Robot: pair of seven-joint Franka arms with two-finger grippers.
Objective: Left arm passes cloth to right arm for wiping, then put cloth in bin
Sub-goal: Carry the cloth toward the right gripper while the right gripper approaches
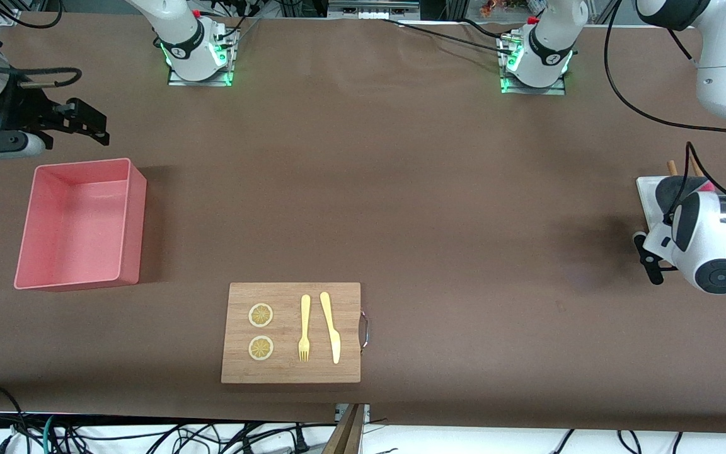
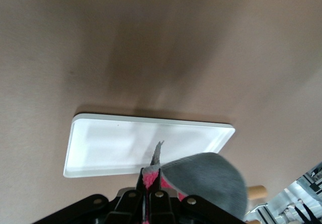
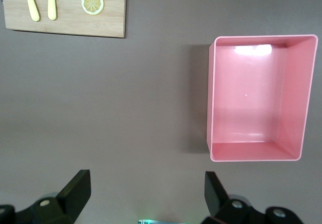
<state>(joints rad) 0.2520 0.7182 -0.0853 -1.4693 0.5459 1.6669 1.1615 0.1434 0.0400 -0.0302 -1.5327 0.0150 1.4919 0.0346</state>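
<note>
left gripper (image 2: 151, 191) has its fingers (image 2: 160, 184) pinched on the cloth (image 2: 206, 176). the cloth bunches just past the fingertips, grey backing up, pink showing at the pinch, hanging above the white tray (image 2: 115, 148) at the left arm's end of the counter (image 1: 464, 221). in the front view the left arm (image 1: 709, 246) covers most of the tray and the cloth barely shows.

right gripper (image 3: 146, 196) waits with fingers (image 3: 75, 191) spread wide, nothing between them. it hangs over bare counter at the right arm's end, the bin (image 3: 297, 98) off to one side of the fingers. bin looks empty.

step in hand, as i judge it: pickup just begun, cloth still at the tray, handover not yet started. the grippers are well apart, with the board (image 1: 292, 332) roughly between them. next move calls for the left arm to carry the cloth toward mid counter and offer a free edge clear of its fingertips so the right fingers can close on it.

hard to make out: how much cloth hangs free, what the wooden bits by the tray are, and what spot needs wiping, no spill visible. right gripper partly cut off at the front view's edge.
</note>
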